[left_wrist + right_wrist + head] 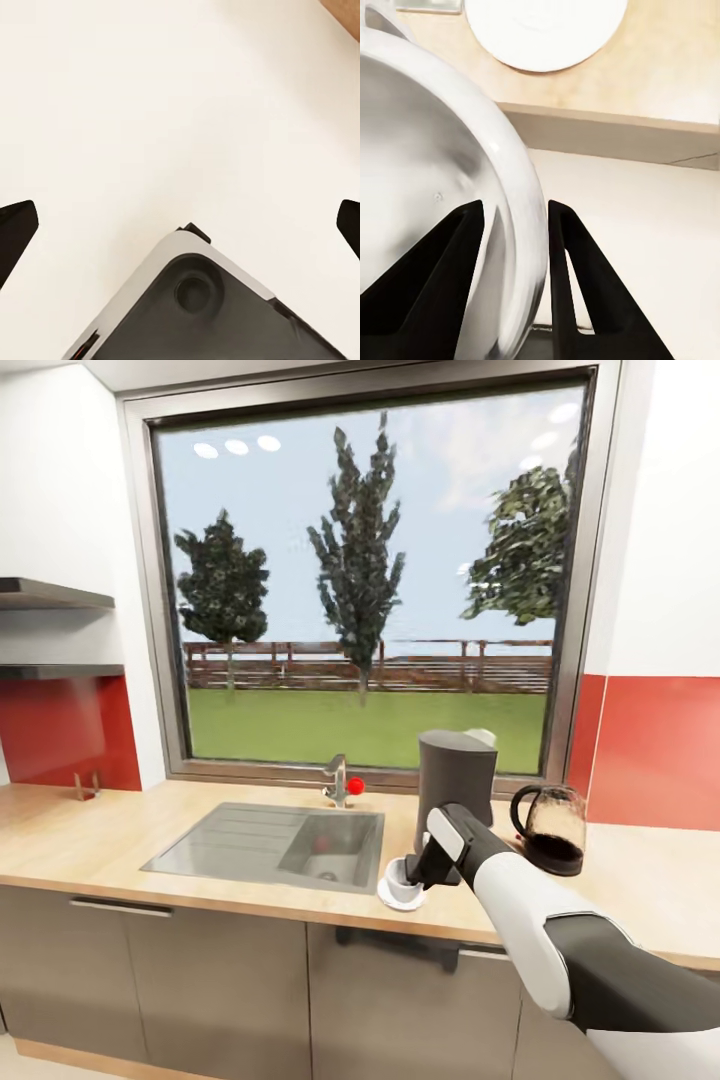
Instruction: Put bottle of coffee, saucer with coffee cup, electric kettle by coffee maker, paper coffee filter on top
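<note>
Left gripper (pixel 180 225): jaws spread wide, holding nothing, hanging over pale floor beside the robot's base.

Kitchen countertop (pixel 120 840) running left to right; steel sink (pixel 270 845) near centre. At the sink's 3 o'clock, the saucer (pixel 398 898) sitting close to the counter's front edge, touching or nearly touching the coffee maker (pixel 455 775).

Right gripper (pixel 514 225) pinching the coffee cup (pixel 435 172) by its rim wall, one finger inside, one outside, held in front of the counter's edge, short of the saucer (pixel 547 30).

Electric kettle (pixel 552 828) standing at the coffee maker's 3 o'clock.

Risk: cup looking tilted and gripped off-centre; releasing now could tip it, or nudge the saucer off the edge.
</note>
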You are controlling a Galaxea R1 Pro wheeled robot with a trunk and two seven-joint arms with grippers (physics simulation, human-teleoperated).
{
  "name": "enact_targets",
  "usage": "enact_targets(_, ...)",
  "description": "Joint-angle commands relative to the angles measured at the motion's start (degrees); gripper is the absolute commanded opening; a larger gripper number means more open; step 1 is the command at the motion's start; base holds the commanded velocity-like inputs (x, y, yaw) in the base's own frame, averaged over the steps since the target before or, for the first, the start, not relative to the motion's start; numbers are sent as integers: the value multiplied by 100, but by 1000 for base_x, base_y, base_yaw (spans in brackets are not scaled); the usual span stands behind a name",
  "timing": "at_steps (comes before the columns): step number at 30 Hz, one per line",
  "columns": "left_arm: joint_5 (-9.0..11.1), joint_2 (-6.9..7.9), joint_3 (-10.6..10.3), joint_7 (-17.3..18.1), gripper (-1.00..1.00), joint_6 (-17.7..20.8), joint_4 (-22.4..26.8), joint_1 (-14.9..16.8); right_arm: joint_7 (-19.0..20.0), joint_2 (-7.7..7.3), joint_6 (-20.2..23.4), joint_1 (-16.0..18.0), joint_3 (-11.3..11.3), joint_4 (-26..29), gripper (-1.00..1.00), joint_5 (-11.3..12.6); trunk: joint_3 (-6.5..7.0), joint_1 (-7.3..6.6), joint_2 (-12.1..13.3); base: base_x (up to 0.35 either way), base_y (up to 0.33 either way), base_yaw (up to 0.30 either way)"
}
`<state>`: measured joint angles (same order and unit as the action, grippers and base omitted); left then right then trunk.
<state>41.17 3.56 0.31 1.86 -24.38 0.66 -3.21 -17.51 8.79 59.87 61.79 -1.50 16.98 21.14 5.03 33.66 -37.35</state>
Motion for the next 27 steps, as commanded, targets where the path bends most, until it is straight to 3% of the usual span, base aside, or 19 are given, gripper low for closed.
enact_targets(1, 29, 0, 3, 18, 100, -3, 6, -4, -49, -2, 13, 0, -21, 7, -100, 61, 0, 3, 0, 260, 0, 0)
enact_targets(7, 31, -3, 4, 16, 100, -4, 4, -4, -28, -17, 13, 0, -38, 7, -100, 56, 0, 3, 0, 220, 0, 0)
enact_targets(19, 31, -4, 12, 16, 100, 0, 4, -4, -8, -110, 13, 0, -133, 5, -100, 48, 0, 3, 0, 17, 0, 0)
enact_targets(27, 31, 2, 12, 16, 100, 12, 4, -4, -10, -129, 13, 0, -153, 2, -100, 48, 0, 3, 0, 145, -140, 0)
